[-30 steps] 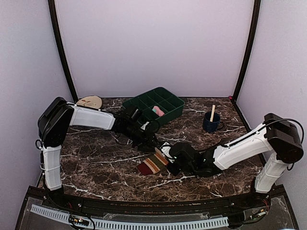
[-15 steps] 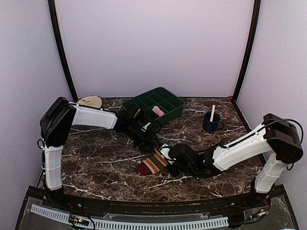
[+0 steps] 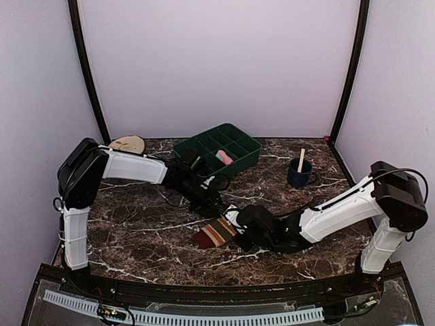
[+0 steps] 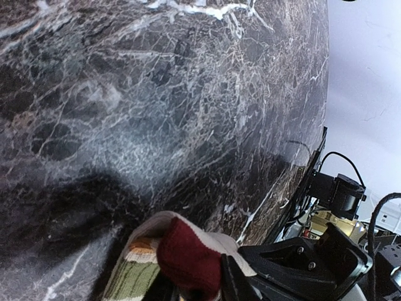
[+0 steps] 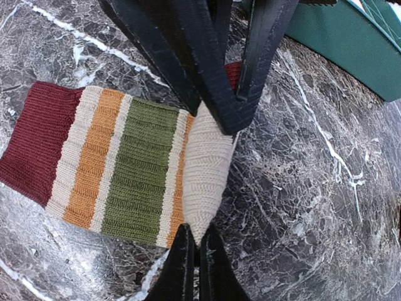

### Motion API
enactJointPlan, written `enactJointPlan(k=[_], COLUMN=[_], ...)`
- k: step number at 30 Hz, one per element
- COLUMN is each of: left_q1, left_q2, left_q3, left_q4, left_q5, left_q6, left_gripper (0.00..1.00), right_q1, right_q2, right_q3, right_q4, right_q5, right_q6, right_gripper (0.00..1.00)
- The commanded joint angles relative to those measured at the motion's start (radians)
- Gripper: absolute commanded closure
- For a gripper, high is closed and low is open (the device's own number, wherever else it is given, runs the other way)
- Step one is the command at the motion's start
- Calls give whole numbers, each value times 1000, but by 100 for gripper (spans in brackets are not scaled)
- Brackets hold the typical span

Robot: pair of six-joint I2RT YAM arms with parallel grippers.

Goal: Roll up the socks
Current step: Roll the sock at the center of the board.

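From above, the striped sock (image 3: 215, 233) is lying near the middle of the marble desk (image 3: 136, 234). The left tool (image 3: 216, 206) and right tool (image 3: 235, 219) are both crowding its far-right end. The pink sock (image 3: 223, 157) is sitting in the green tray (image 3: 248, 155).

In the left wrist view, the striped sock's maroon heel is bulging up between the left tool's fingers.

In the right wrist view, the left tool is pinching the sock's folded beige part. The right tool is clenched, its tips touching the beige edge.
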Motion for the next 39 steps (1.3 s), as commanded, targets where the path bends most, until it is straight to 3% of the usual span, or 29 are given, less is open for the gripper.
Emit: enactJointPlan(k=[1,14,23,34,39], left_q1=[-4,-7,-14,-33,-50], left_q2=[-16,-60,-65,-74,-75], left_q3=[-36,-200,-236,-273,-297], left_q4=[30,271,341,351,371], left_q5=[-7,-37,-76,-134,-165], left_q6=[7,-36,-24,40,64], left_gripper=[76,92,93,93,93], right_q1=[14,24,35,29,-30], right_q2=[11,21,-27,-255,-227], right_q3=[18,17,-3,-115,-91], right_q4=[10,-15,-60,-33,-18], right_q5=[17,19,-37,-101,-166], right_q6=[1,39,155,454,620], right_gripper=[100,97,71,45,45])
